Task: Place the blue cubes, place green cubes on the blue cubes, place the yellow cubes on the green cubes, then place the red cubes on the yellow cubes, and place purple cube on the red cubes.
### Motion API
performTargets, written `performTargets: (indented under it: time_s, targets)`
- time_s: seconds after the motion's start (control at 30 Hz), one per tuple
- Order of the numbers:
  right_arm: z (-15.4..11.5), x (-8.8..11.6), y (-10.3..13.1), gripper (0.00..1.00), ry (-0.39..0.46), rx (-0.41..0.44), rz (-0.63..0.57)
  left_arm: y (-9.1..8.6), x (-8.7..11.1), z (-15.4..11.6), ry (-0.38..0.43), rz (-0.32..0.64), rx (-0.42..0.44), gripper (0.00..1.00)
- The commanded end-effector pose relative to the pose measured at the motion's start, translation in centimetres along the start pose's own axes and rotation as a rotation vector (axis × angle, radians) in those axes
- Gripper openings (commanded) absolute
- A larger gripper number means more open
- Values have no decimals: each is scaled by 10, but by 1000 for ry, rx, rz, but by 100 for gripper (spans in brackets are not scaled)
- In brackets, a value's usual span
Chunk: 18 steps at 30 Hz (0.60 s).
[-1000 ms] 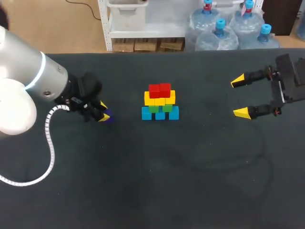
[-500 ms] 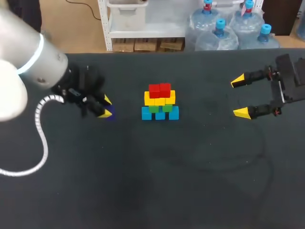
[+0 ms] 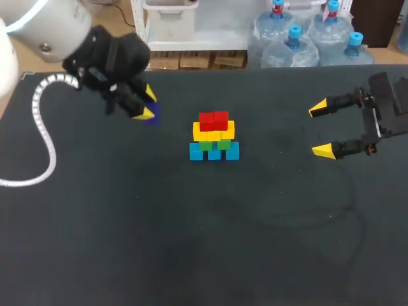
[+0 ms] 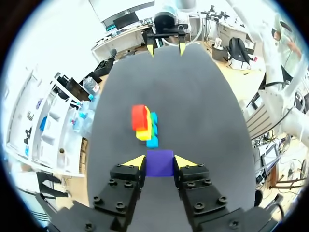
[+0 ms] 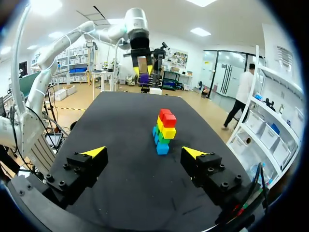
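Purple cube (image 4: pixel 159 163) clamped between left fingers (image 4: pixel 136 161), well apart from cube stack (image 3: pixel 214 137), right fingers (image 3: pixel 324 150) apart

My left gripper (image 4: pixel 160 161) has yellow tips; its cube (image 4: pixel 159 163) is purple. The 4 tiers are blue cubes (image 3: pixel 196 152), green cubes (image 3: pixel 205 145), yellow cubes (image 3: pixel 213 134) and red cubes (image 3: pixel 206 120), on a black table (image 3: pixel 255 242).

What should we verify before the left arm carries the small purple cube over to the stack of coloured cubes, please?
1. Grip of left gripper on small purple cube, both sides: ok.
2. Height: purple cube above black table: ok.
3. Top: two red cubes, tops bare: ok.
4. Order beneath: yellow cubes, green cubes, blue cubes: ok.
5. Clearance: right gripper open, apart from stack: ok.
6. Alignment of purple cube with red cubes: cannot tell.
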State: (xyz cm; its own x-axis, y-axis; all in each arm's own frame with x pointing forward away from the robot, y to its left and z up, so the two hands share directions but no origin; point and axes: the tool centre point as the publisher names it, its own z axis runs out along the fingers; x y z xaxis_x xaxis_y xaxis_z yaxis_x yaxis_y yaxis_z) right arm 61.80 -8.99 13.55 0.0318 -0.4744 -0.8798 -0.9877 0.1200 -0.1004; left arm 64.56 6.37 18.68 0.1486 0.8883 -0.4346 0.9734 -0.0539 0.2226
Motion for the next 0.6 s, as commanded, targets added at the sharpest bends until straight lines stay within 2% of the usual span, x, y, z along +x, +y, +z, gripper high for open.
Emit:
performTargets:
  time_s: [0.03,0.37,0.6]
  targets:
    - [0,0,0,100,2,1,0,10,-14,2,19,4,5,0]
    - [0,0,0,100,2,1,0,16,-41,14,-33,7,-7,0]
    - [0,0,0,100,2,1,0,22,-64,29,-80,-5,32,0]
